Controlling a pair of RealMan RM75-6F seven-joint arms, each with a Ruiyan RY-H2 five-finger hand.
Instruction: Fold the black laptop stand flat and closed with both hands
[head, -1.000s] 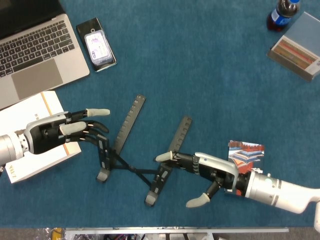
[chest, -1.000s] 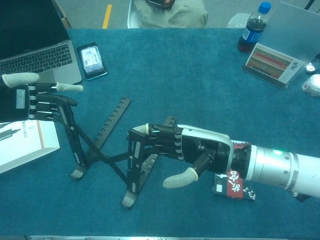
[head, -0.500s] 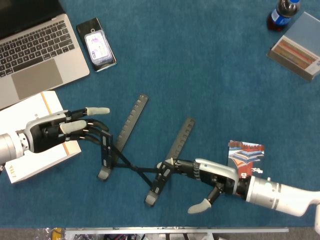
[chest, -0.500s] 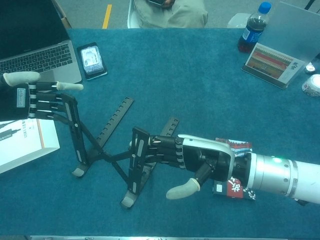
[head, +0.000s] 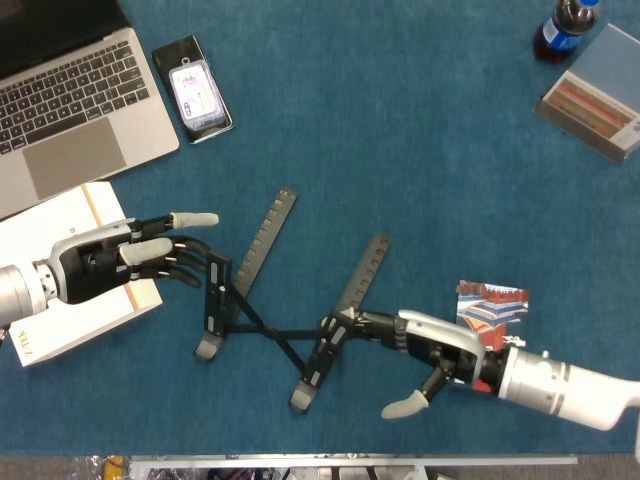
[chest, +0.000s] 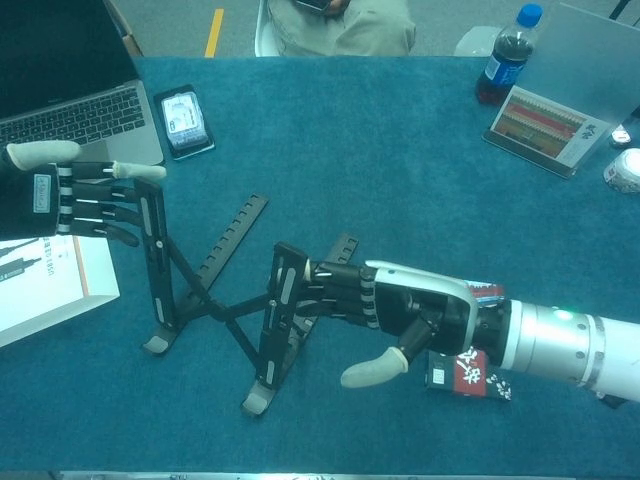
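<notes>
The black laptop stand (head: 262, 327) sits unfolded on the blue table mat, its two notched bars angled away from me and its crossed struts joining two raised legs. In the chest view the stand (chest: 225, 312) shows both legs nearly upright. My left hand (head: 110, 265) reaches in from the left, and its outstretched fingers touch the left leg (chest: 155, 250). My right hand (head: 430, 345) comes from the right with fingers extended against the right leg (chest: 280, 305), its thumb hanging free below. Neither hand wraps around a part.
An open laptop (head: 70, 110) and a phone (head: 197, 88) lie at the back left. A white box (head: 60, 310) lies under my left wrist. A colourful packet (head: 492, 305) is beside my right wrist. A cola bottle (head: 565, 25) and a box (head: 595, 95) stand at the back right.
Both legs of the stand have moved only a little. My right hand has drawn back a little to the right, fingers still on the right leg. The left hand barely moved.
</notes>
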